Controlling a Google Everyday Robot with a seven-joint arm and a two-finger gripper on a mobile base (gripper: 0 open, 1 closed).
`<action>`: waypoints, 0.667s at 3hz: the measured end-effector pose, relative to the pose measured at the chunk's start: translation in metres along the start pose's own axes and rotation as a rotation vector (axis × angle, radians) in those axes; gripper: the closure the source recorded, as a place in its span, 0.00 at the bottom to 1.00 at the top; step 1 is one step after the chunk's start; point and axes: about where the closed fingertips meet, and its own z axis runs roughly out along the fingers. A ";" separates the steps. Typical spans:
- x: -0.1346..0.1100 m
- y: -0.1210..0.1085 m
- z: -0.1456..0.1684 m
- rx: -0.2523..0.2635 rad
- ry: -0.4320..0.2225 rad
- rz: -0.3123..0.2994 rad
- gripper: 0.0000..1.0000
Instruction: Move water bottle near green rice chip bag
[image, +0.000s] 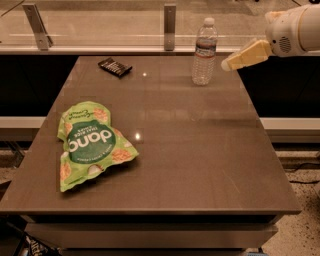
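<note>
Well back on the brown table (200, 150), the bottle (204, 52) stood upright near the far edge, right of centre, with its white cap on and a dark label band around its upper part. The gripper (231, 62) hung in the air just to the right of it, at about the height of the label. Its pale yellow tip was aimed leftward and slightly down toward the bottle. A narrow gap seemed to separate the two, and the gripper grasped nothing. Whether it was parted or closed could not be told from this angle. Behind it the white arm (295, 31) ran off the upper right corner of the view, beyond the table's right edge. The bag (90, 144) lay flat on the near left part of the table, well apart from the bottle, with its lettering upside down to the camera and its chip pictures facing up. A small black packet (115, 67) lay near the far left corner, well left of the bottle and apart from the bag. Beyond the far edge ran a glass barrier (100, 25) on metal posts (170, 27).
</note>
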 end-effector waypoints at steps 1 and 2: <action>0.002 -0.002 0.022 -0.034 -0.013 0.013 0.00; 0.001 -0.004 0.042 -0.071 -0.020 0.013 0.00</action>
